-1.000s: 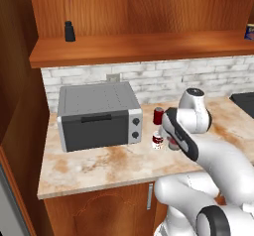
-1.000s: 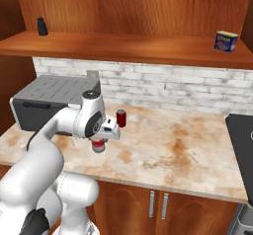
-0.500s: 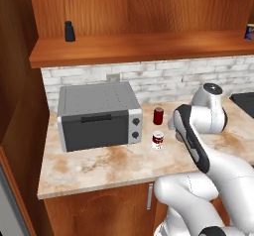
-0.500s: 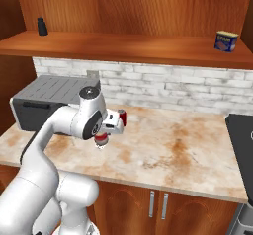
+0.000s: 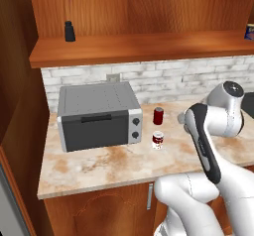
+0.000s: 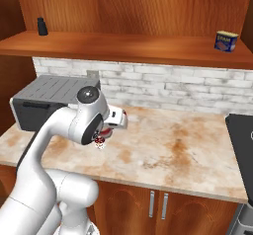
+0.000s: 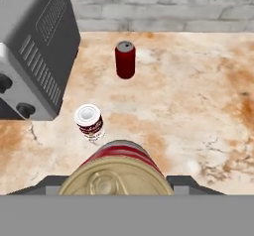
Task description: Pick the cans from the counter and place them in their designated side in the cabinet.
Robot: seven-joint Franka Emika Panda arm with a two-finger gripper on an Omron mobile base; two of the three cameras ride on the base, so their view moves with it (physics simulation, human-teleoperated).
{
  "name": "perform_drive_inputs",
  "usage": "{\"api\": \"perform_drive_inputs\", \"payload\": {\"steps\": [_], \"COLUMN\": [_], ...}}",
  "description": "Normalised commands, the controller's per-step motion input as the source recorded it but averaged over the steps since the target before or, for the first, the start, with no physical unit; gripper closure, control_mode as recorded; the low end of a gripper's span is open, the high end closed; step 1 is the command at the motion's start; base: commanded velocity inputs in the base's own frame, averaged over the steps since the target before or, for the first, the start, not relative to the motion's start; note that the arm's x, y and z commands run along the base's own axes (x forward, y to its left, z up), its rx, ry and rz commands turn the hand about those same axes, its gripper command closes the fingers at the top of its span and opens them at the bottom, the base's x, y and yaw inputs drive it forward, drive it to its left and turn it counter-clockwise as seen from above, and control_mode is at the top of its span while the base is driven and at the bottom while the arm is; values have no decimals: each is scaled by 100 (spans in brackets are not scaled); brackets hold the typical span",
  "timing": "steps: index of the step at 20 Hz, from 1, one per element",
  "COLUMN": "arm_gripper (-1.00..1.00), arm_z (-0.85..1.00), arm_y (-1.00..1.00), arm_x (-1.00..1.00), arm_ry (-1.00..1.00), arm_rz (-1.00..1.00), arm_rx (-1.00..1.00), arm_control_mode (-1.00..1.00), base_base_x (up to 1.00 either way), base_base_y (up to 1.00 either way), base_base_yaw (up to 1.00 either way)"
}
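Note:
In the hand view my gripper [image 7: 118, 181] is shut on the red can with a silver base [image 7: 119, 166], whose metal end faces the camera. My hand [image 6: 117, 118] hangs above the counter [image 6: 173, 150], right of the toaster oven. On the marble counter [image 7: 188, 96] below stand the plain dark red can [image 7: 125, 59] [image 5: 158, 115] and the red-and-white labelled can [image 7: 90, 122] [image 5: 158, 139] [image 6: 100, 141], both upright and apart from the gripper. The cabinet's long shelf board [image 5: 139, 49] [image 6: 123, 46] runs above the brick wall.
A grey toaster oven [image 5: 96, 113] [image 6: 44, 100] [image 7: 30, 46] stands left of the cans. A small black bottle [image 5: 70, 31] [image 6: 42, 26] is at the shelf's left end, a blue-labelled can [image 6: 226, 41] at its right. A dark stove edge [image 6: 242, 140] bounds the counter's right.
The arm has swung up and to the right, away from the two standing cans, carrying the held can with it. Both cans on the counter kept their places.

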Motion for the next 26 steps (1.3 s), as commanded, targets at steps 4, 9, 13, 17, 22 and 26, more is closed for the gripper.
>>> {"api": "perform_drive_inputs", "payload": {"steps": [4,9,13,17,22,26], "arm_gripper": [100,100,100,100,100,100], "arm_z": [49,55,50,44,32,25], "arm_y": [-18,-19,-21,-25,-25,-23], "arm_x": [-15,-20,-28,-35,-40,-44], "arm_ry": [-13,-6,0,0,0,0], "arm_rz": [0,0,0,0,0,0], "arm_rx": [0,0,0,0,0,0], "arm_control_mode": [-100,-100,-100,-100,-100,-100], "base_base_x": [0,0,0,0,0,0], "base_base_y": [0,0,0,0,0,0], "base_base_yaw": [0,0,0,0,0,0]}}
